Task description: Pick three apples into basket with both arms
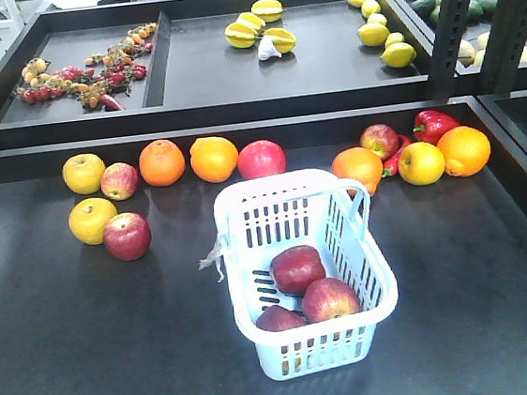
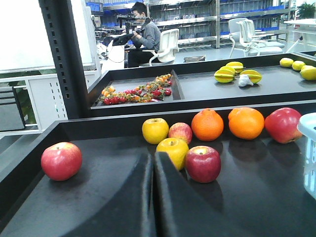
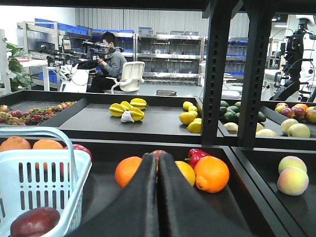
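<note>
A workshop with blue-binned shelving runs behind the rig, and a man (image 3: 111,61) sits there in a white office chair (image 3: 131,76). Closer in, a dark worktop (image 1: 92,357) has a raised rear edge, with black trays (image 1: 231,69) of cherry tomatoes (image 1: 90,72), starfruit (image 1: 255,27) and lemons (image 1: 380,30) beyond it.

The pale blue basket (image 1: 366,272) stands near the middle of the worktop, toward the front edge, a scrap of clear plastic (image 1: 215,253) hanging off its left rim. Three dark red apples (image 1: 296,268) lie inside, bunched at the front end and touching one another.

Along the rear edge runs a row of loose fruit: yellow apples (image 1: 85,173), two oranges (image 1: 189,160) and a red apple (image 1: 261,159) on the left; more oranges (image 1: 463,150), a red pepper (image 1: 433,124) and another apple (image 1: 380,140) on the right. One red apple (image 1: 127,235) sits just in front of the left group, touching a yellow one.

The left gripper (image 2: 153,163) hangs low over the worktop's left part, its fingers (image 2: 133,197) pressed together, holding nothing. The right gripper (image 3: 158,163) sits back in front of the basket, off to its right, fingers (image 3: 180,207) likewise together and empty.
</note>
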Controlling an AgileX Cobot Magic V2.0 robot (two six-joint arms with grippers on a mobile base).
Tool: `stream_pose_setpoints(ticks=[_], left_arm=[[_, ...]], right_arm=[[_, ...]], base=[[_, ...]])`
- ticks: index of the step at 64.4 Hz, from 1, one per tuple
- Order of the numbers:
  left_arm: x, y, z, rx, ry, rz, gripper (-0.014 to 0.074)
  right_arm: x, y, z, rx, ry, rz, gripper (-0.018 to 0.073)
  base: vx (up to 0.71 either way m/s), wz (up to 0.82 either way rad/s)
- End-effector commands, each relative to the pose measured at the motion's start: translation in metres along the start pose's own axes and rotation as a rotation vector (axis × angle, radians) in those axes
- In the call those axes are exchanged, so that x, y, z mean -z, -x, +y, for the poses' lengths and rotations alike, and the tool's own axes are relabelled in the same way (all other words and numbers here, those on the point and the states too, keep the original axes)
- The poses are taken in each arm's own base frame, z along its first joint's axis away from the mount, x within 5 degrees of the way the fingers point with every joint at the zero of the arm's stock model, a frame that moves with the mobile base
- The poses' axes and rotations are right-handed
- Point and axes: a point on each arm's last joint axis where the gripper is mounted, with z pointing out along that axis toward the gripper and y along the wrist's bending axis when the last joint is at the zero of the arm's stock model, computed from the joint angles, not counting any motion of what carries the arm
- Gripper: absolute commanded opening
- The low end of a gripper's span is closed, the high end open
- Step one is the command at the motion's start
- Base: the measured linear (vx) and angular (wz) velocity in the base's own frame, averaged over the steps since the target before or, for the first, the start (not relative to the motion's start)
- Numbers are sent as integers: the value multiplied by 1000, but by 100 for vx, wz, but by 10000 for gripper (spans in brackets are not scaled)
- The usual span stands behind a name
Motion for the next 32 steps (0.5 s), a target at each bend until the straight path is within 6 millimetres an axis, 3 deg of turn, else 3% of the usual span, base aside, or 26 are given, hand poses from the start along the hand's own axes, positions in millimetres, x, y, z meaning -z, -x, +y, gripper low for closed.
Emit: stream_pose_setpoints(ticks=[1,32], left_arm=[[1,-1,-1,20,-7,-70,-6],[1,-1,-1,20,-7,-70,-6]], right_arm=[[1,4,0,21,-5,-80,-3],[1,4,0,18,-5,-80,-3]], base=[[0,0],[0,0]])
